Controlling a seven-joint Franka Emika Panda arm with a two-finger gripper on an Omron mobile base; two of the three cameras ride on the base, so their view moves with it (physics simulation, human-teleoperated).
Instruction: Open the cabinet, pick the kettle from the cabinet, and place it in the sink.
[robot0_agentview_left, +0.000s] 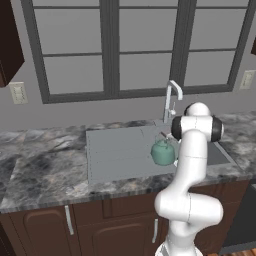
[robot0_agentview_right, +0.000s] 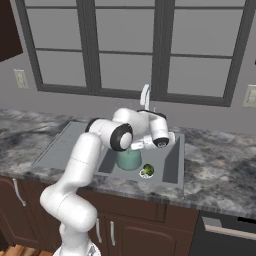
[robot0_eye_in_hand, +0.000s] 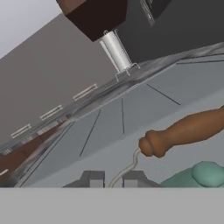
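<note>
The kettle (robot0_agentview_left: 163, 152) sits inside the sink (robot0_agentview_left: 115, 152), toward its right side and just in front of the faucet (robot0_agentview_left: 171, 100). In the left base view the arm (robot0_agentview_left: 192, 170) rises across the sink's right part and hides part of the basin's near edge and part of the kettle. From the right base view the arm's elbow and wrist cover the top of the kettle (robot0_agentview_right: 129, 159), so only its rounded lower body shows beneath them. That view also shows a small green broccoli piece (robot0_agentview_right: 147, 171) lying on the sink floor just right of the kettle, which the left base view hides behind the arm. The hand view looks along the basin floor: the gripper (robot0_eye_in_hand: 113, 179) has its two tips drawn close together on the kettle's thin wire handle (robot0_eye_in_hand: 127, 168), with the brown wooden grip (robot0_eye_in_hand: 183, 131) and the teal lid (robot0_eye_in_hand: 205, 173) to the right. A dark wall cabinet (robot0_agentview_left: 9, 40) hangs at the far left.
</note>
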